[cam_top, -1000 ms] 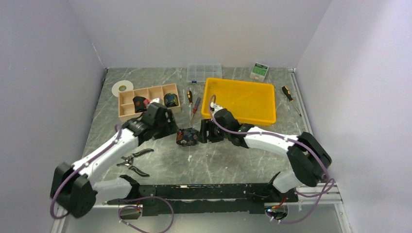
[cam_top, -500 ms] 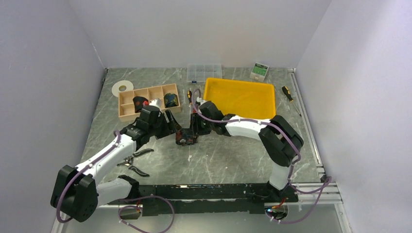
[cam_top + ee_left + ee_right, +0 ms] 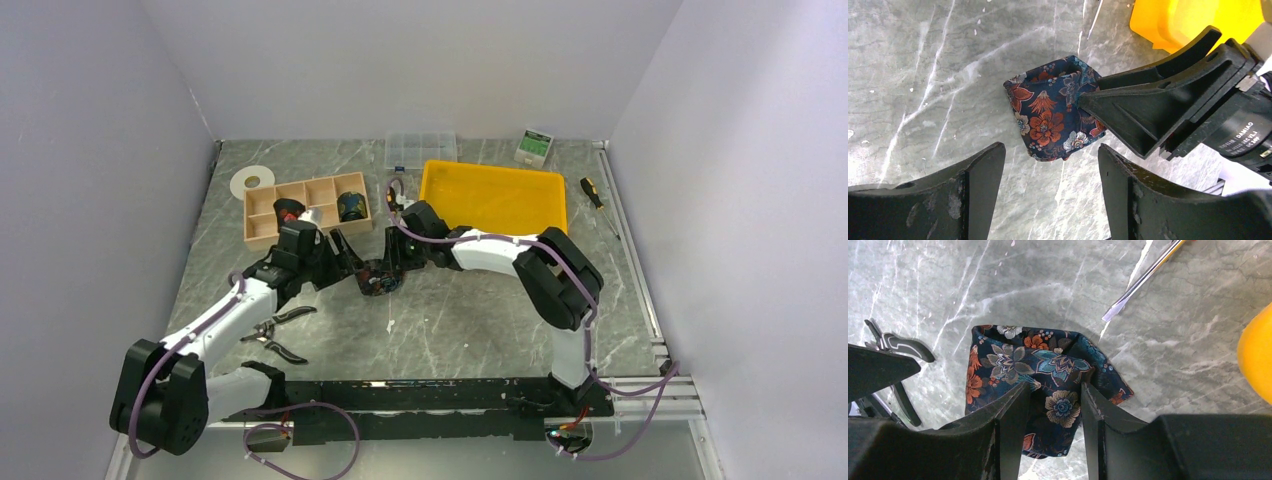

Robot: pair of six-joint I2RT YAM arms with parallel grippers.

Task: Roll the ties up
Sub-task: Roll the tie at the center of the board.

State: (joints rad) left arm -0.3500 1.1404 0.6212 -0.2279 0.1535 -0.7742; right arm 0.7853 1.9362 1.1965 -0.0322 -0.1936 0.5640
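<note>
A loosely rolled tie point(image 3: 1050, 117), dark navy with orange and teal flowers, lies near the middle of the surface point(image 3: 450, 320). A second coil point(image 3: 350, 206) and a third coil point(image 3: 290, 212) sit in separate compartments of the wooden box point(image 3: 262, 228).

Rolled tie point(image 3: 381, 279) sits mid-table point(image 3: 450, 330), betw. L gripper point(image 3: 1050, 150) on its left & R gripper point(image 3: 1050, 387) on its right; R's fingers straddle a fold of it, L's stand apart from it. Pliers point(image 3: 278, 335) lie near-left of tie. Far-left: divided box point(image 3: 262, 215) w/ 2 more coils point(image 3: 350, 207) in its compartments; tape roll point(image 3: 252, 181) behind box. Tray point(image 3: 495, 205) far-right of tie; clear case point(image 3: 421, 148) & small carton point(image 3: 535, 146) behind tray, screwdriver point(image 3: 592, 193) to its right.
</note>
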